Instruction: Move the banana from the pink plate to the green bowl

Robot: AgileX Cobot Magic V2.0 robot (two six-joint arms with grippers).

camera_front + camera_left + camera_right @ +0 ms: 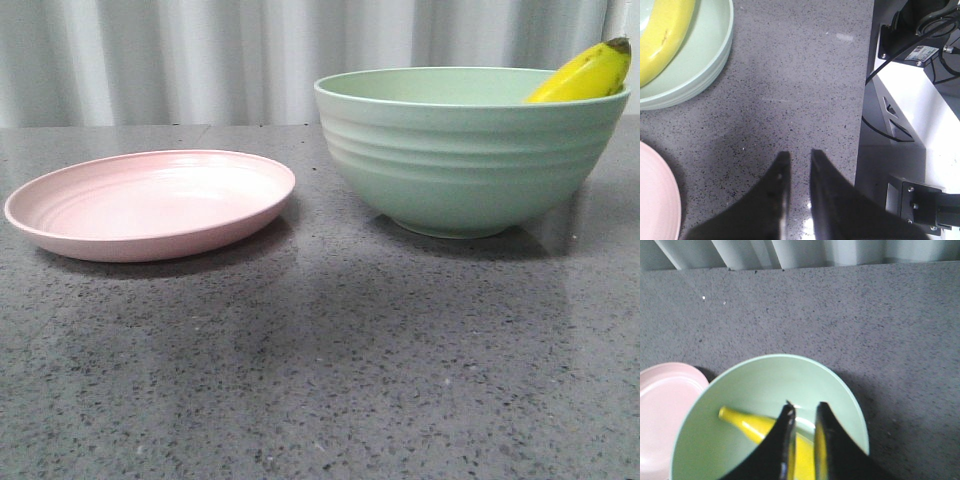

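The banana [585,75] lies inside the green bowl [460,160] on the right and leans on its right rim, dark tip poking above it. The pink plate [150,205] stands bare to the bowl's left. No gripper shows in the front view. My right gripper [805,407] hangs above the bowl [765,380], jaws nearly together and empty, with the banana [747,424] below it and the plate [665,405] beside. My left gripper [800,154] hovers over bare table near its edge, jaws nearly together and empty, apart from bowl [705,60], banana [662,37] and plate [655,200].
The grey speckled table [320,380] runs forward of plate and bowl. A pale pleated curtain [200,50] closes the back. In the left wrist view the table edge [865,100] shows, with black brackets and cables [920,30] beyond it.
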